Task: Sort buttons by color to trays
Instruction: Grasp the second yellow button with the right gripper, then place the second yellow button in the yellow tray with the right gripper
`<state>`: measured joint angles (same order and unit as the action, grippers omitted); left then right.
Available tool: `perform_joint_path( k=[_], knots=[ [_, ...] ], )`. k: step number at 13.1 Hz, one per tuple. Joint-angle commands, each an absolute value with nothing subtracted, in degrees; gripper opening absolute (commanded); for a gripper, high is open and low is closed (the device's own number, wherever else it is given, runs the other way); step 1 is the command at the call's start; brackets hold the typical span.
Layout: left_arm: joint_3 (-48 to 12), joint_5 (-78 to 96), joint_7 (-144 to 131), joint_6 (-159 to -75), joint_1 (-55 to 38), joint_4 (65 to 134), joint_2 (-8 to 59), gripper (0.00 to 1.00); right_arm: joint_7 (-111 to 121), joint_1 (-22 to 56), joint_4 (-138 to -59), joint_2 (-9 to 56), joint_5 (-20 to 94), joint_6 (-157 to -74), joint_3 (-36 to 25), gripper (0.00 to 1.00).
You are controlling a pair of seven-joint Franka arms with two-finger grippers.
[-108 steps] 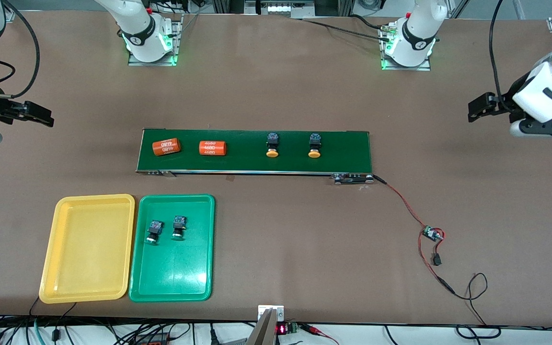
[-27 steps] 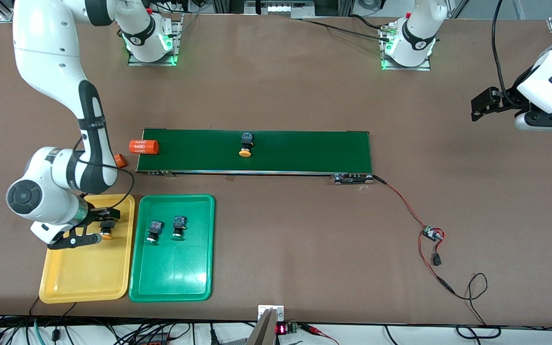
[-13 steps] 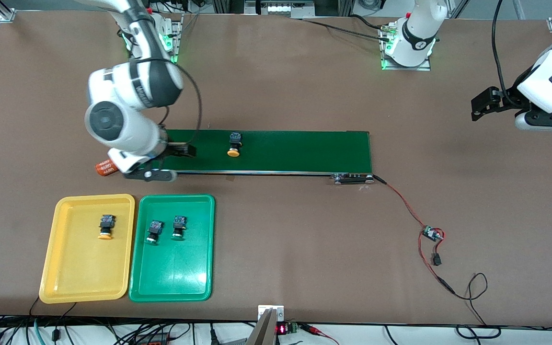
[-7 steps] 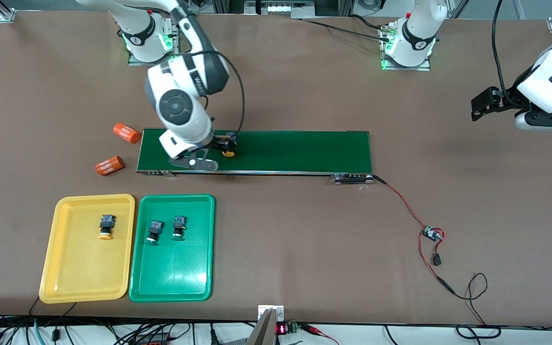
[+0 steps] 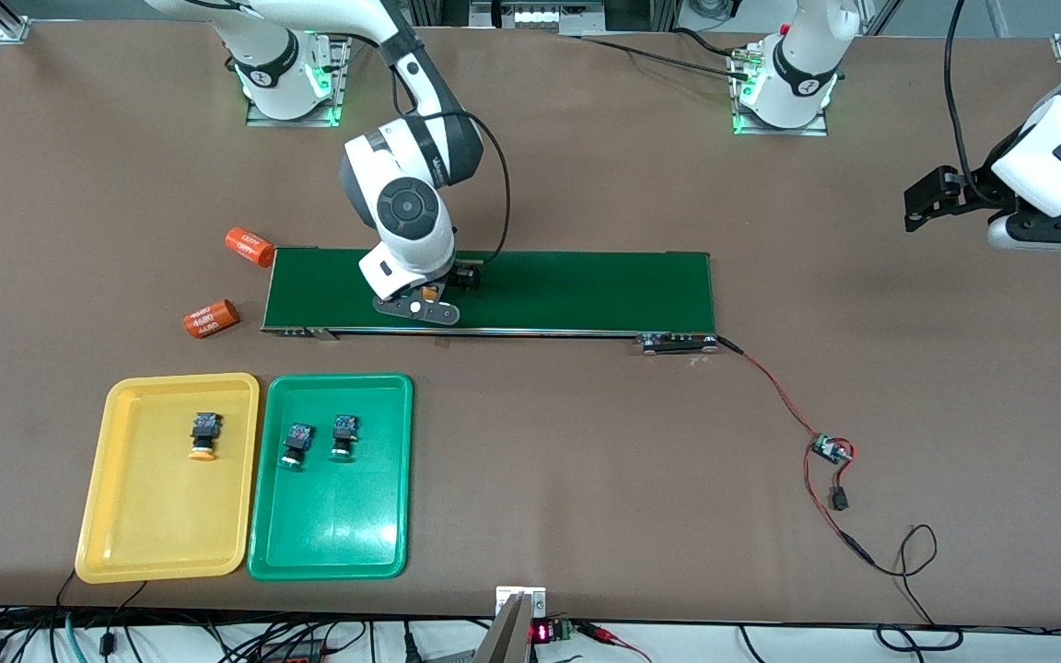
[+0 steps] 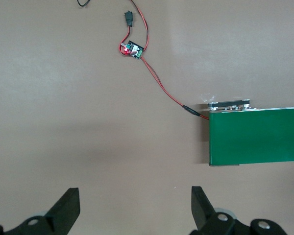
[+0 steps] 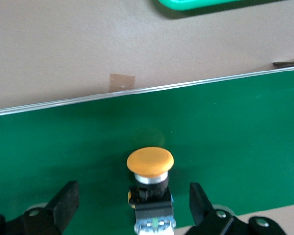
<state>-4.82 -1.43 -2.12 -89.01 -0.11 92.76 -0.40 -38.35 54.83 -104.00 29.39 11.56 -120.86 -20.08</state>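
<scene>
I have the right tool spread wide, straddling the yellow-capped, black-bodied push-button on the long dark-green belt, not gripping. My left tool waits released over bare brown counter past the belt's end.

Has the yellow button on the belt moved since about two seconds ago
Yes. The yellow button has travelled along the belt toward the right arm's end, away from the belt's wired end; the open right gripper now straddles it.
</scene>
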Motion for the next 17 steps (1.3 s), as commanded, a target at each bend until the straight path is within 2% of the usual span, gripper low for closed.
perform_joint_path(
  k=[1,3,4,6,7,9,12,16,17],
  knots=[
    [-5.1,-3.16,-2.55,-87.71,-0.26,91.85,-0.7,1.0,-38.06,55.28,-107.22,28.48,11.87,-122.34,-20.57,1.0],
    [-5.19,-3.16,-2.55,-87.54,-0.26,91.85,-0.7,1.0,-37.88,55.2,-108.45,28.13,11.95,-122.52,-20.57,1.0],
    [-5.19,-3.16,-2.55,-87.54,-0.26,91.85,-0.7,1.0,-37.71,54.93,-108.81,28.04,11.95,-122.43,-20.57,0.9],
    [-5.1,-3.16,-2.46,-87.45,-0.18,91.85,-0.7,1.0,-36.91,54.76,-109.07,27.95,12.04,-122.0,-20.65,0.31],
    [-5.1,-3.16,-2.55,-87.45,-0.18,91.85,-0.7,1.0,-36.83,54.67,-109.07,27.43,12.04,-121.82,-20.74,0.24],
    [-5.1,-3.16,-2.46,-87.28,-0.09,91.85,-0.7,1.0,-36.65,53.71,-108.72,26.02,12.04,-121.55,-21.09,0.16],
    [-5.1,-3.16,-2.55,-87.28,-0.09,91.85,-0.7,1.0,-34.38,49.24,-106.62,24.52,12.04,-121.55,-21.09,0.14],
    [-5.1,-3.16,-2.55,-87.28,-0.09,91.85,-0.7,1.0,-25.07,37.39,-102.4,25.22,11.78,-121.55,-21.09,0.1],
    [-5.1,-3.16,-2.55,-87.45,-0.09,91.85,-0.7,1.0,-22.44,33.7,-100.04,27.31,12.04,-121.55,-21.09,0.05]
  ],
)
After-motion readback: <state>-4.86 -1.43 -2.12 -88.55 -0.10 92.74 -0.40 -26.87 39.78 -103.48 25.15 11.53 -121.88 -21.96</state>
